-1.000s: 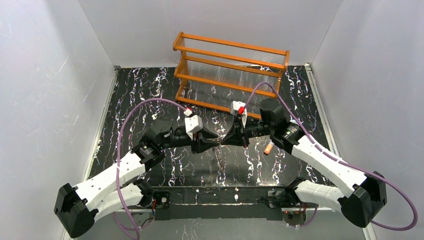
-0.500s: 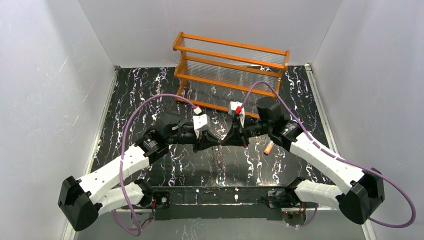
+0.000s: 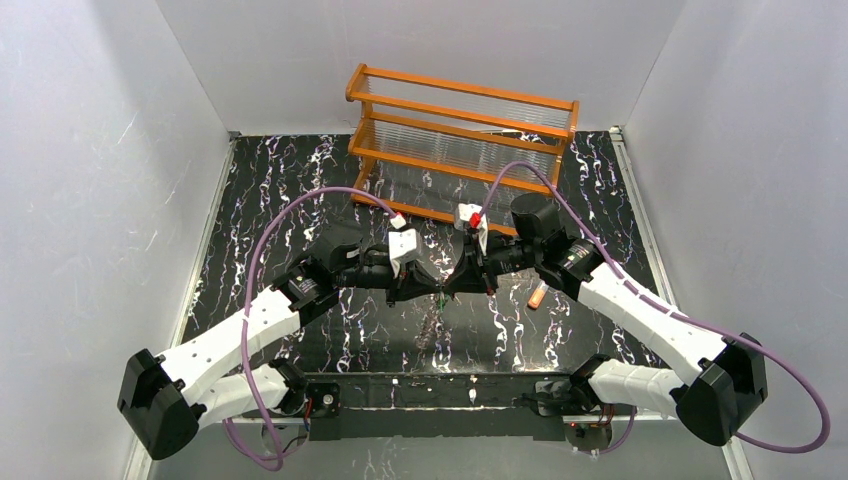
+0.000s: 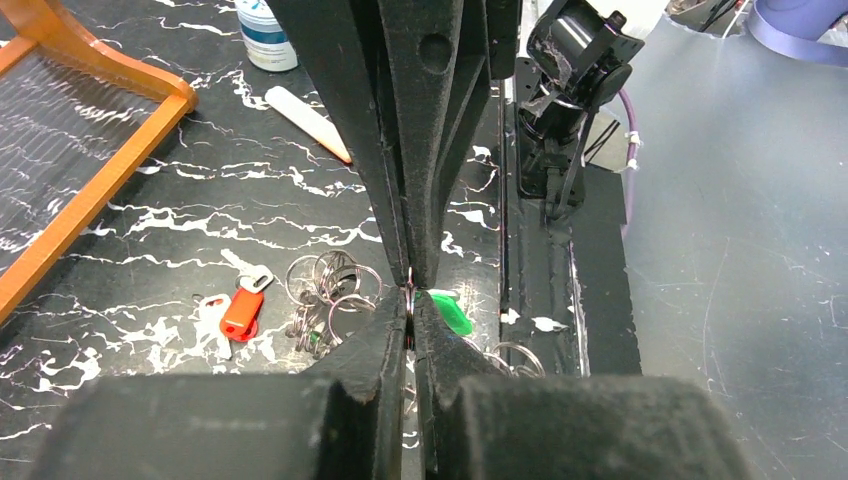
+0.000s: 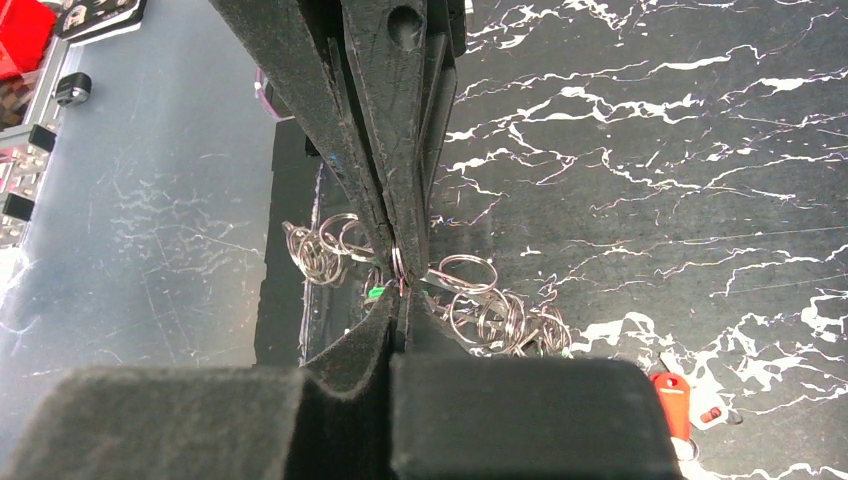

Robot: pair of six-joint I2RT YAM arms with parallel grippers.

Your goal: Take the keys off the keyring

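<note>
The keyring is a bunch of linked thin silvery split rings [image 4: 330, 295], seen in the right wrist view too [image 5: 490, 312]. My left gripper [image 3: 436, 290] and right gripper [image 3: 447, 288] meet tip to tip above mid-table. In both wrist views, each gripper (left [image 4: 410, 302], right [image 5: 398, 292]) is shut on one thin ring. The rest of the bunch [image 3: 434, 322] hangs below. A green key [image 4: 450, 312] sits just beside the left tips. A red key [image 4: 243, 312] lies on the table left of the bunch and also shows in the right wrist view [image 5: 672, 400].
An orange wooden rack [image 3: 460, 140] stands at the back. A clear tube with an orange cap [image 3: 537, 297] lies on the black marble table [image 3: 300, 180] right of the grippers. A small blue-white pot [image 4: 265, 35] stands beyond the tube [image 4: 308, 110].
My left gripper has closed, tip to tip with the right gripper. Both grippers have stayed almost in place. The ring bunch stays hanging between them.
</note>
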